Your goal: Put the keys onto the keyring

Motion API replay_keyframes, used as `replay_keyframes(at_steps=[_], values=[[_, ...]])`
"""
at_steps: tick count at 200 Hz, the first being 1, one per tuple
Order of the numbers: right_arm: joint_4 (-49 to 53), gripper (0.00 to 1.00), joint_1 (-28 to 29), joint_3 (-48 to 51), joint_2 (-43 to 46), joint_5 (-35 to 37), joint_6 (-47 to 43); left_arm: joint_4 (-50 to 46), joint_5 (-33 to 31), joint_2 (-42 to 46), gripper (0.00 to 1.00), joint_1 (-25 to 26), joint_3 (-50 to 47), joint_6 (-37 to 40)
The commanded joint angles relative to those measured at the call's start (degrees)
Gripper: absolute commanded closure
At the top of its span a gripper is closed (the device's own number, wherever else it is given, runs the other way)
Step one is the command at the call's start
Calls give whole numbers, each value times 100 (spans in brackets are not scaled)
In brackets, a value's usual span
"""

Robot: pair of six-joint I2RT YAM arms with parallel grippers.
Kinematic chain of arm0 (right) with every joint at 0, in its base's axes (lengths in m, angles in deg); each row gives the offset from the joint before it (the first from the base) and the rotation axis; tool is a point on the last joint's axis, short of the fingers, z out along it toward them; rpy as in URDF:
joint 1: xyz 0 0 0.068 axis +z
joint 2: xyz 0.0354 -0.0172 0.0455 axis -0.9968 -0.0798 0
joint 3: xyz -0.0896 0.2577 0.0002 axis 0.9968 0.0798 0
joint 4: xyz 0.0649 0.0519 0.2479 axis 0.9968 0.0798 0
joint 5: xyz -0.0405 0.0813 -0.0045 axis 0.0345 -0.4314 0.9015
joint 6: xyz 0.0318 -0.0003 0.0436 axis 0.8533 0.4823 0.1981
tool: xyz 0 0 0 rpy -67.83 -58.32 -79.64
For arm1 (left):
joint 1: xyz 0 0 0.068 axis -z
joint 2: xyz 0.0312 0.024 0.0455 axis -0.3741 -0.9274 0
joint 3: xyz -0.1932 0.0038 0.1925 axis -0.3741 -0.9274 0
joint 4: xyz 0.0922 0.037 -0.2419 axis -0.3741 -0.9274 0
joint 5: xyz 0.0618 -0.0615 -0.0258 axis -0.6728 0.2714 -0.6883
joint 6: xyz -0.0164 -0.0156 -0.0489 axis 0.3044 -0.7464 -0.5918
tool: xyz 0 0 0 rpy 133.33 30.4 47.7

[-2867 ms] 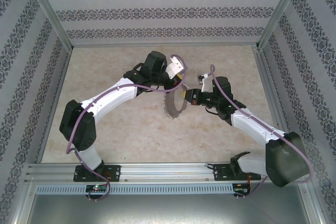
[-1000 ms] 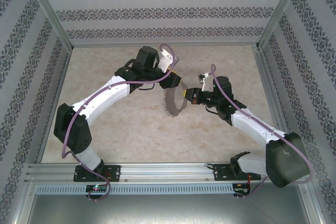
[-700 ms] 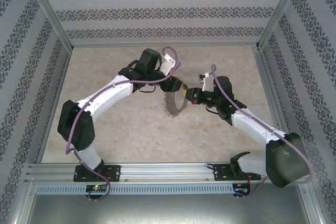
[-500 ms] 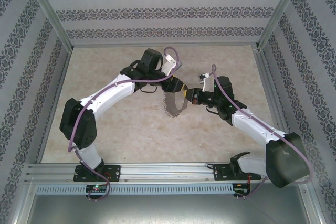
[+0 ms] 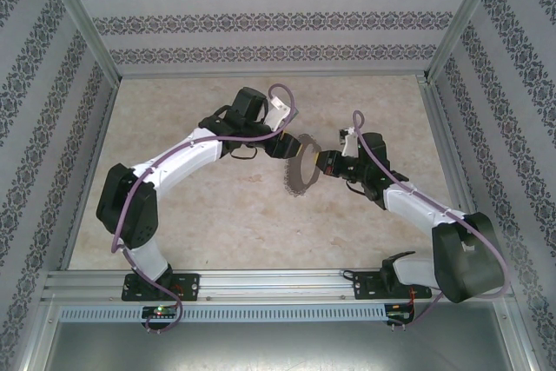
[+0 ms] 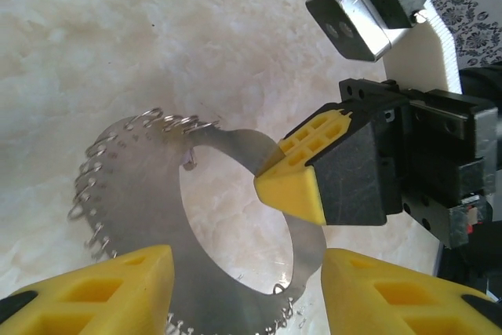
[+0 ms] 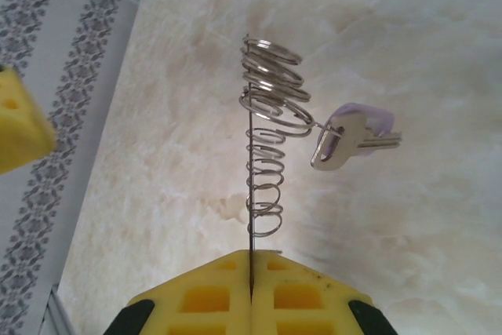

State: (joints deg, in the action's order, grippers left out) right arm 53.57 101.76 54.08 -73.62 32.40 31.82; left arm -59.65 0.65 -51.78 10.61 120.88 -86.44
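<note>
Spreading apart, the left gripper (image 6: pixel 247 272) has let go. The right gripper (image 7: pixel 251 260) pinches the keyring (image 6: pixel 141 186) over the middle of the table (image 5: pixel 200 223). The key (image 7: pixel 345 143) hangs on it, so we judge threading done.

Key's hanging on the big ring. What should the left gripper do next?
Probably back the left gripper away. Its jaws stand open, the key hangs on the keyring, and the right gripper grips the keyring.
</note>
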Motion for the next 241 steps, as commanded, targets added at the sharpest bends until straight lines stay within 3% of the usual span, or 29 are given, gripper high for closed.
replay_keyframes(at_steps=[1,28,153,225,241], values=[[-354,100,-59,172,-104,609,302,58,-119,284,47,-41,-55,16],[-854,100,-47,404,-382,939,786,-55,-153,341,46,-67,-64,66],[-4212,100,786,492,-3014,783,3068,-324,-258,605,45,-124,-91,124],[-4163,100,1522,173,-3520,908,3349,-336,-338,676,43,-125,-108,135],[-4172,84,1611,202,-3608,923,3426,-308,-379,702,43,-128,-132,120]])
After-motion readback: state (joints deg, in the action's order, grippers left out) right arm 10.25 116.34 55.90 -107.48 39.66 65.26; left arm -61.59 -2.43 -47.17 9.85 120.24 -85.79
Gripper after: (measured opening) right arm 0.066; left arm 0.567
